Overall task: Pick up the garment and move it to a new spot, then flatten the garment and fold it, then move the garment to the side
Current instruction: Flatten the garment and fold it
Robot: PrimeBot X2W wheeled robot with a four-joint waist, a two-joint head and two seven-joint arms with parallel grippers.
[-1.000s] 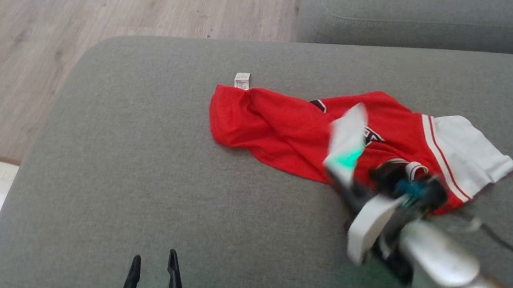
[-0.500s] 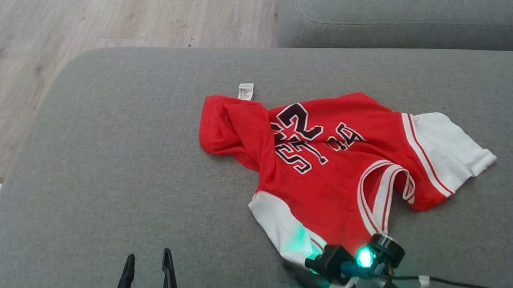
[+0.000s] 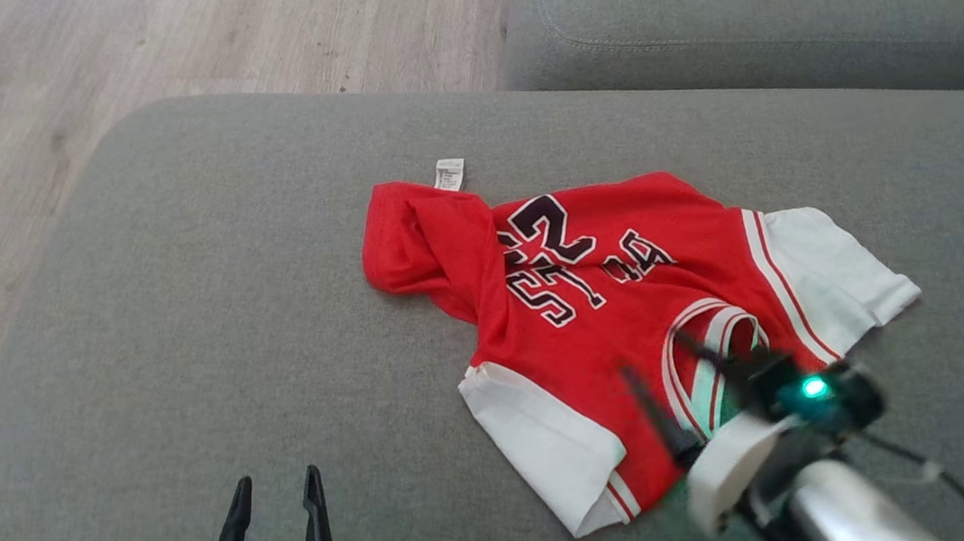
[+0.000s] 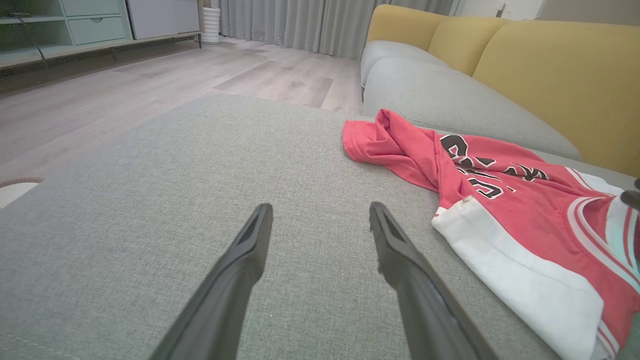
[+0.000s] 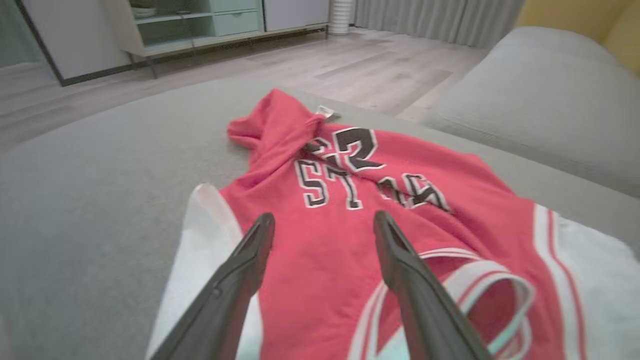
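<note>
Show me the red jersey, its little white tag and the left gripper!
red jersey (image 3: 600, 350): head view, red chest under the letters.
white tag (image 3: 449, 174): head view, tag's middle.
left gripper (image 3: 279, 478): head view, between its fingertips.

A grey sofa (image 3: 208, 338) with yellow back cushions (image 4: 550, 65) stands on pale wood floor (image 3: 0, 98). Grey curtains (image 4: 300, 22) hang beyond; a cabinet (image 4: 95, 25) with green drawers lines the wall.

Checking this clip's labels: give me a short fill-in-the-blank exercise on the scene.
The garment lies on a ____ cushion. Its short sleeves are ____. Its chest letters are ____ with white outlines. The right tool, above the garment, is ____ and holds nothing.
Missing words: grey; white; black; open.
</note>
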